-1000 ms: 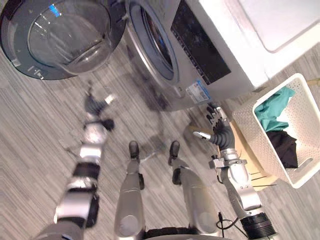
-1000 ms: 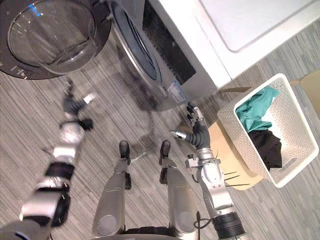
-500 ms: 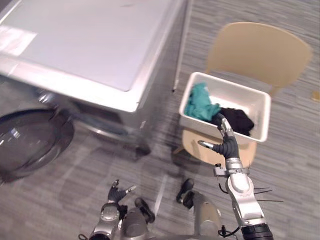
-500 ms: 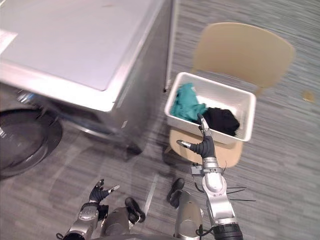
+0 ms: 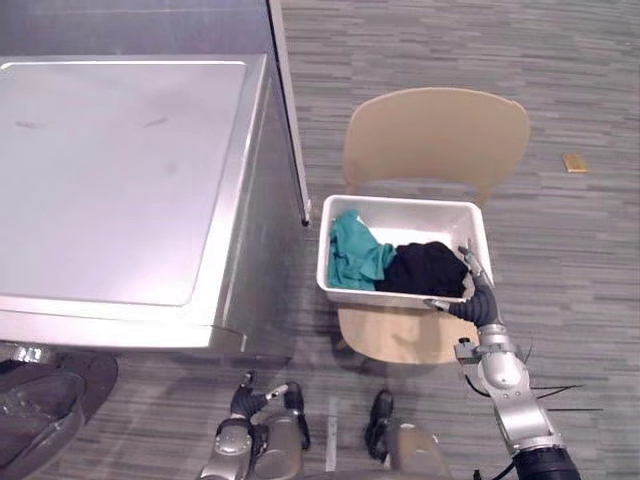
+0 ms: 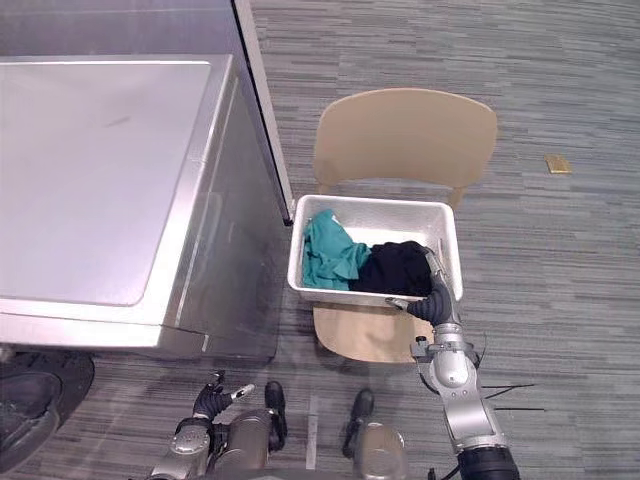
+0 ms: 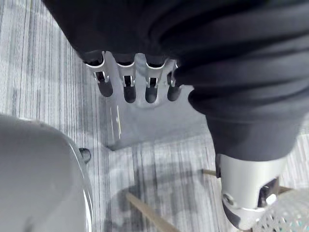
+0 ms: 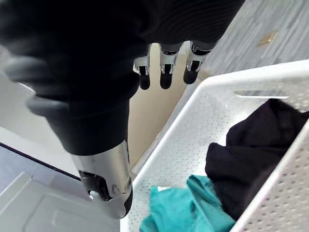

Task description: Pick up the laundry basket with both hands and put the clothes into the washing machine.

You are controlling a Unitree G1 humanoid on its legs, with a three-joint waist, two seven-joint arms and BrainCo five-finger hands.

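Grey striped floor [image 5: 420, 50] bore a tan wooden chair [image 5: 435, 135]. On its seat sat the white perforated plastic laundry basket [image 5: 400, 203], with teal cloth [image 5: 352, 255] and black cloth [image 5: 428, 268] inside. Right hand [image 5: 478, 300] hovered at the basket's near right corner, fingers straight, grasping nothing. Left hand [image 5: 248, 398] hung released, well apart from the basket. Silver washing machine [image 5: 110, 180] stood just left of the basket.

Perforated plastic basket [image 5: 360, 297], smooth wooden chair [image 5: 435, 135], matt metal washing machine [image 5: 110, 180]

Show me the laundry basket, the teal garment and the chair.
laundry basket [image 5: 375, 298], left eye view, on its near white wall.
teal garment [image 5: 350, 255], left eye view, middle of the cloth.
chair [image 5: 435, 135], left eye view, on the backrest.
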